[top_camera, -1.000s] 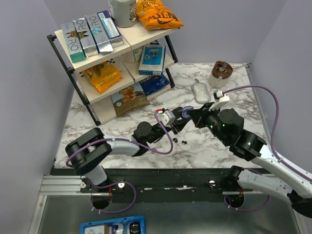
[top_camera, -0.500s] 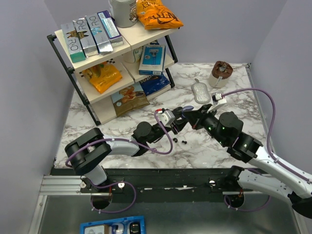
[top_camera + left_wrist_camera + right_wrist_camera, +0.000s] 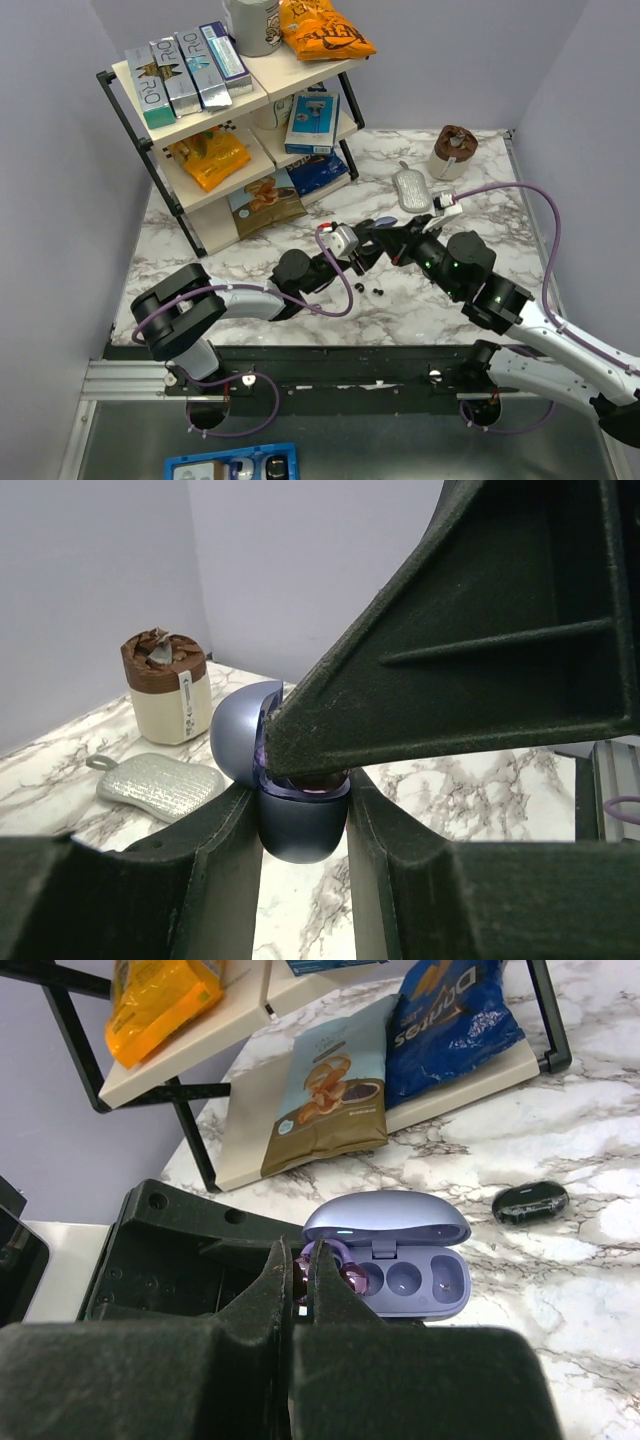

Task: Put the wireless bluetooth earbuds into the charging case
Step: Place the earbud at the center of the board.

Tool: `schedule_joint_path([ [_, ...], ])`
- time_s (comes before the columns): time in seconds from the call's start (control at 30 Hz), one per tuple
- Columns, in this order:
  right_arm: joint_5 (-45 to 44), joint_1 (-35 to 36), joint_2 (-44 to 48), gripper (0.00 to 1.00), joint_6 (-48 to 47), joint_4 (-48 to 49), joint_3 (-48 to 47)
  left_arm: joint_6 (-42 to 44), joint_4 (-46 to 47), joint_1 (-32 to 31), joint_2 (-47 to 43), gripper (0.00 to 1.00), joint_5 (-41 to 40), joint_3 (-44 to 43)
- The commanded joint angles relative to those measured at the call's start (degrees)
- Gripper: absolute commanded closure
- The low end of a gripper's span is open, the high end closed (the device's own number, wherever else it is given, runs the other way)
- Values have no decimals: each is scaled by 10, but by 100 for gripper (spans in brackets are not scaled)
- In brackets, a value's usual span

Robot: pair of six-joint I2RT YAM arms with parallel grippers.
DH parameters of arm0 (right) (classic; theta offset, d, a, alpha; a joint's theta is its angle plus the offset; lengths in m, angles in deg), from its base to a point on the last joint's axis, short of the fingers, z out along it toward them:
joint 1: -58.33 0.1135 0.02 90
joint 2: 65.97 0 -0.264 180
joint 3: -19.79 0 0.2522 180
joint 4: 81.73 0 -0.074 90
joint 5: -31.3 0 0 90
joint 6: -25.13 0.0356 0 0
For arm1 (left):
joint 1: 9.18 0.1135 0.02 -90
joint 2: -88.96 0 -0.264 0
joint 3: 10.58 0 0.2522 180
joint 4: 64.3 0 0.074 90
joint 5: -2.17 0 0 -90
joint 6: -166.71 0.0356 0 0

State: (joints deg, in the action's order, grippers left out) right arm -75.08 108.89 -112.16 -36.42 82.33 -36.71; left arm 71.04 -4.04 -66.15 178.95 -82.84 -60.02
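1. Left gripper point(image 3: 303, 845): closed on the lower half of the lavender, rounded plastic charging case point(image 3: 400, 1278). I hold it by its sides, mouth sideways and off the surface, so the wells face my other arm.
2. Charging case: the lid point(image 3: 385, 1225) is hinged back and open. The case sits between my left fingers near the middle of the surface, just beside my right fingertips.
3. Right gripper point(image 3: 300, 1272): closed to a thin slit and pointed nearly level at the left end of the case. Pink shows in the slit, so I judge it is pinching the small pinkish-purple earbud point(image 3: 347, 1278).
4. Earbud: at the mouth of the left well. I cannot tell whether it is seated or only resting on the rim. The wells to its right look empty.
5. Small glossy black oval piece point(image 3: 530, 1201): lying loose on the surface, apart from the case. Too small to identify.
6. White marble-patterned surface point(image 3: 250, 270): grey veins, with both arms reaching over its middle.
7. Brown-topped cream cylinder point(image 3: 165, 685) and flat grey mesh pouch point(image 3: 160, 785): near each other toward the back, right of centre, just beyond the grippers.
8. Black-framed shelf with pale boards point(image 3: 135, 120): far left corner, stocked with upright boxes, orange snack bags point(image 3: 210, 155) and a blue bag point(image 3: 455, 1025).
9. Room: plain lavender-grey walls point(image 3: 60, 150) close round the surface on three sides.
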Motion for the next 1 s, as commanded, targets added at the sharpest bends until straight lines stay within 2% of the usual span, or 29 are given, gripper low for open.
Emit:
schedule_joint_path([
  [0.0,-15,2,2,99,-2,12,15,-7,232,-2,-18,100,18,-1],
  [0.4,-28,3,8,99,-9,12,29,-7,232,-4,-18,100,16,-5],
  [0.57,-1,2,1,99,-3,6,26,-4,232,-3,-18,100,15,-8],
  [0.6,2,3,1,91,-1,2,25,-3,232,-4,-16,100,15,-8],
  [0.67,2,2,1,84,1,-5,23,-1,232,-4,-16,100,14,-10],
  [0.7,-2,2,3,76,3,-6,23,-1,232,-4,-16,100,13,-10],
  [0.8,-13,3,9,64,4,-15,19,0,232,-4,-15,100,12,-9],
  [0.97,-20,3,15,56,0,-27,9,0,232,-4,-15,100,11,-8],
])
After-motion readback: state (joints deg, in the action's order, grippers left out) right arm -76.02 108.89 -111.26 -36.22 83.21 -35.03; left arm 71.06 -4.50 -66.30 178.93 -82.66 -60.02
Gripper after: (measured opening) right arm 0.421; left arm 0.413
